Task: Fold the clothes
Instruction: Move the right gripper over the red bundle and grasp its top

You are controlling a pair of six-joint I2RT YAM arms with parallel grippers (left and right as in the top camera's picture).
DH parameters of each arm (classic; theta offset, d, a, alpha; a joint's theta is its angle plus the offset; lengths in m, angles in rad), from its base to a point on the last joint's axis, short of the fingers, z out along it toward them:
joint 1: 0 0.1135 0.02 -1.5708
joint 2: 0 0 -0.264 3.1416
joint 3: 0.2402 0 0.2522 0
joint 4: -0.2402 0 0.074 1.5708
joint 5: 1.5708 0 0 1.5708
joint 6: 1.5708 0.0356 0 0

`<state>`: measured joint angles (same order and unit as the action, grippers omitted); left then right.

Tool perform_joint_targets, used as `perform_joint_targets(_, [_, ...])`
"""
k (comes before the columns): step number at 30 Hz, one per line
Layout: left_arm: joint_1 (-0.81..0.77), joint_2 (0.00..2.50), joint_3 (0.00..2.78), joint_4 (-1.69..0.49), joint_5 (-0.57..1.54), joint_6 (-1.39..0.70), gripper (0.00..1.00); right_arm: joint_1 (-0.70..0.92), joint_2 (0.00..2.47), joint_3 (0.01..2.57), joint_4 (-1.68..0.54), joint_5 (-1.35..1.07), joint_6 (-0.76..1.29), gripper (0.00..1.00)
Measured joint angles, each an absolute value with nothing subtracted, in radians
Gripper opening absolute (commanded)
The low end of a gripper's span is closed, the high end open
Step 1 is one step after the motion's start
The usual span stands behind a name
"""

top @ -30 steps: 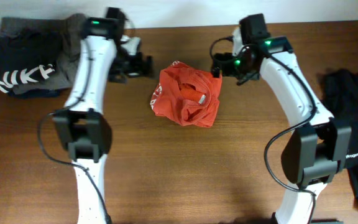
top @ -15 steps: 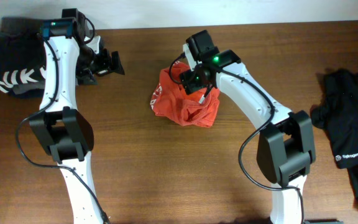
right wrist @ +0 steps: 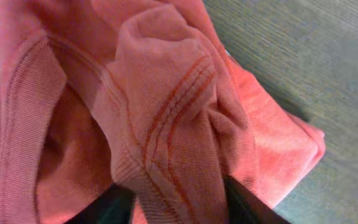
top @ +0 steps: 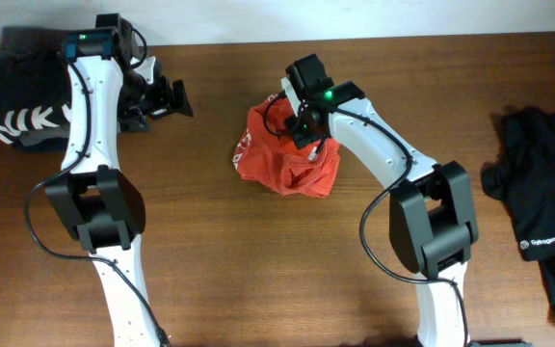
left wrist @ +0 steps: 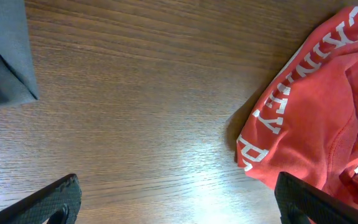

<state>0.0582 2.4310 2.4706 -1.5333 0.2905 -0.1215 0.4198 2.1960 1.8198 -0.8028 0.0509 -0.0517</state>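
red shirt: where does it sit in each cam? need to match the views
Overhead: red shirt, crumpled, upper centre of the picture.
Left wrist: shirt at the right edge, white lettering along its near side.
Right wrist: shirt fills most of the picture, a bunched fold in the middle.
Shared landmark: the wooden table, bare to the shirt's left in the left wrist view and at upper right in the right wrist view.
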Motion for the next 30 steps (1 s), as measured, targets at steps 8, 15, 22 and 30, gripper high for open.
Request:
perform_joint_targets(8, [0.058,2.431,2.471,-1.533,0.29,-0.121,0.99,0.42,2.204,1.873,-0.849,0.2,-0.051,0.04])
perform_joint_targets(15, [0.058,2.431,2.471,-1.534,0.29,-0.121,0.99,0.42,2.206,1.913,-0.883,0.42,-0.022,0.04])
perform_joint_targets(22, [0.058,2.431,2.471,-1.534,0.29,-0.121,0.99,0.418,2.206,1.921,-0.971,0.513,0.023,0.13])
perform_joint_targets(30, [0.058,2.431,2.471,-1.548,0.29,-0.122,0.99,0.348,2.206,1.924,-1.097,0.515,0.081,0.13])
